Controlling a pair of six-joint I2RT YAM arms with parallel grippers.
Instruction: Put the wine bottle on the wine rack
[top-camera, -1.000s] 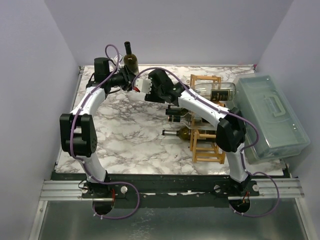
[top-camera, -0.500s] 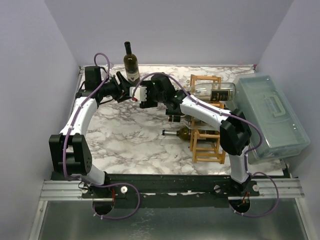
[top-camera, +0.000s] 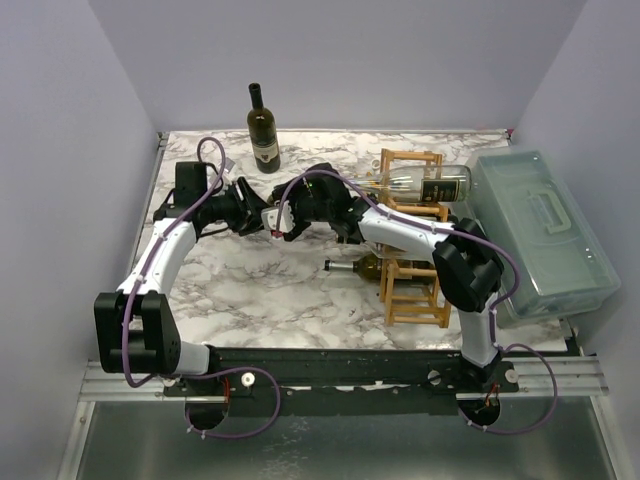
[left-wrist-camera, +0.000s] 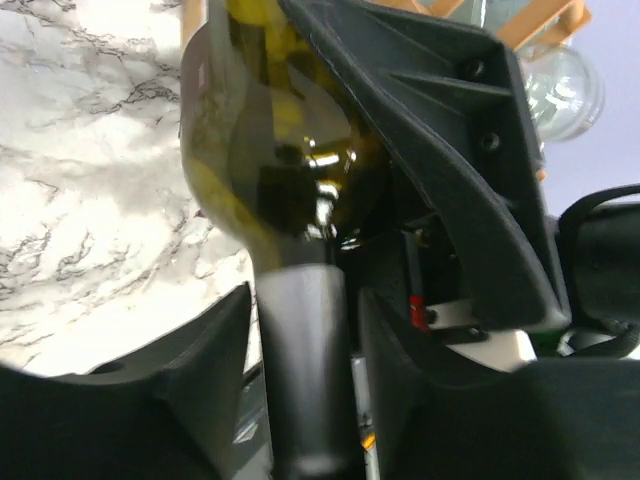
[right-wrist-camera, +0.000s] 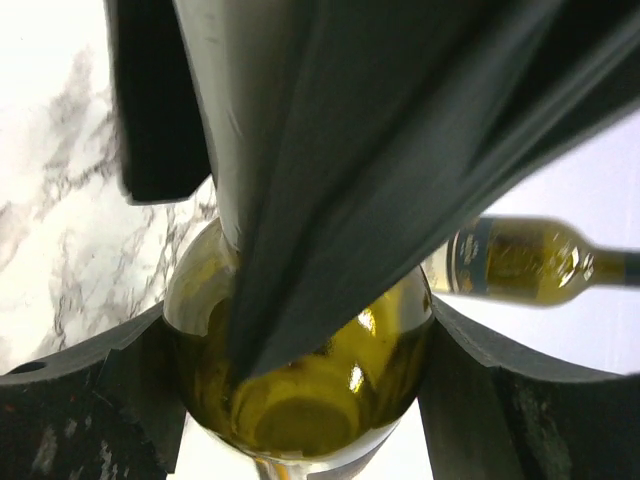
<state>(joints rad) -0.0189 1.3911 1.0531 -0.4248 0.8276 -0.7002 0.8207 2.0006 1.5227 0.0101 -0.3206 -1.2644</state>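
Note:
An olive-green wine bottle (left-wrist-camera: 270, 140) hangs between my two grippers above the table's left middle. In the top view the grippers hide most of it. My right gripper (top-camera: 278, 214) is shut on the bottle's body (right-wrist-camera: 300, 400), with a finger pressed on each side (right-wrist-camera: 300, 330). My left gripper (top-camera: 250, 210) is open around the dark neck (left-wrist-camera: 300, 300), with a thin gap on each side. The light wooden wine rack (top-camera: 412, 300) stands to the right, apart from the held bottle.
A second dark bottle (top-camera: 263, 130) stands upright at the back edge. A clear bottle (top-camera: 425, 184) lies on top of the rack, and a green one (top-camera: 358, 266) lies lower with its neck sticking left. A translucent lidded box (top-camera: 540, 235) fills the right edge.
Both grippers, still together, have moved from near the standing bottle at the back toward the near side. The standing bottle and the rack have not moved.

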